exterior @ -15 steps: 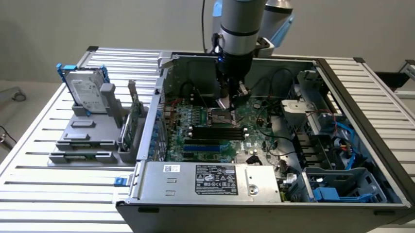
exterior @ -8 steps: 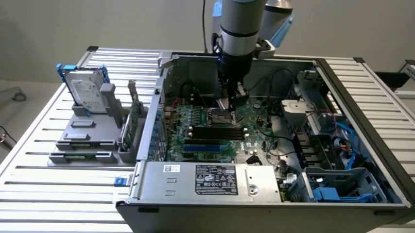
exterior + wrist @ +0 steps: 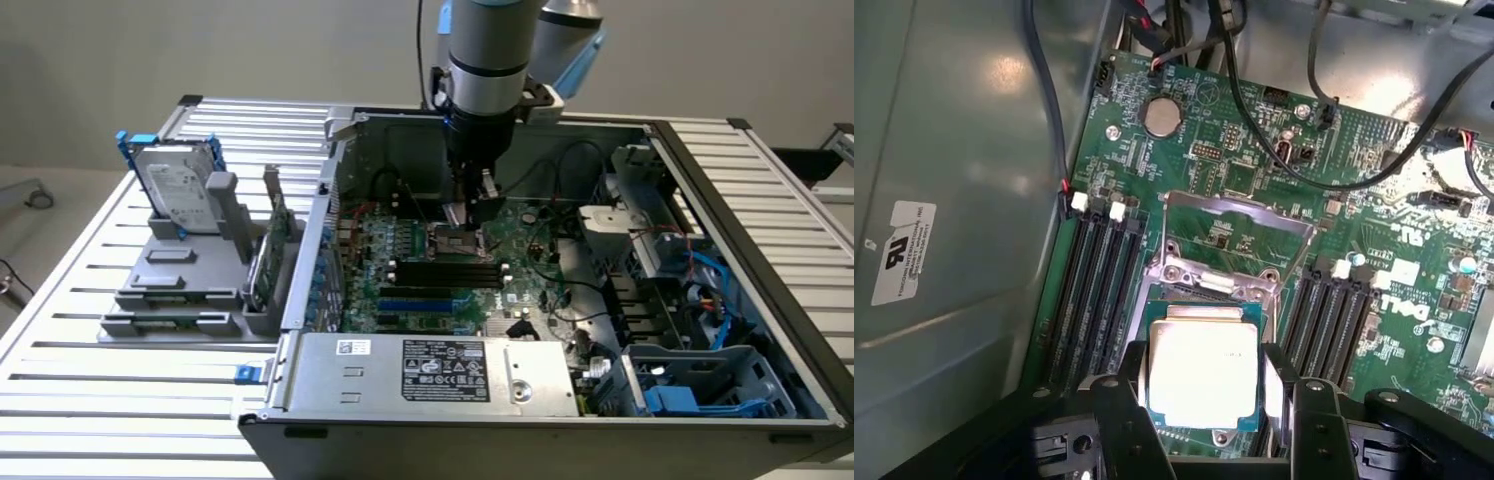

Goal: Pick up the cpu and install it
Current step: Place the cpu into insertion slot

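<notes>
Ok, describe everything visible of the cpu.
The cpu is a small flat square chip: a pale silvery metal lid with rounded corners on a green board that rims it. It faces lid-up toward the wrist camera, clamped on two opposite sides by the gripper. It sits over the motherboard socket, whose metal frame stands flipped open. Whether it touches the socket cannot be told.

Gripper point(image 3: 467, 218) is down inside open PC case point(image 3: 707, 200), jaws closed on cpu point(image 3: 459, 211). Mobo socket point(image 3: 454, 241) sits directly under jaws. PSU point(image 3: 427, 370) is well clear of jaws. Hard drive point(image 3: 174, 185) stands outside case, far from jaws.
</notes>
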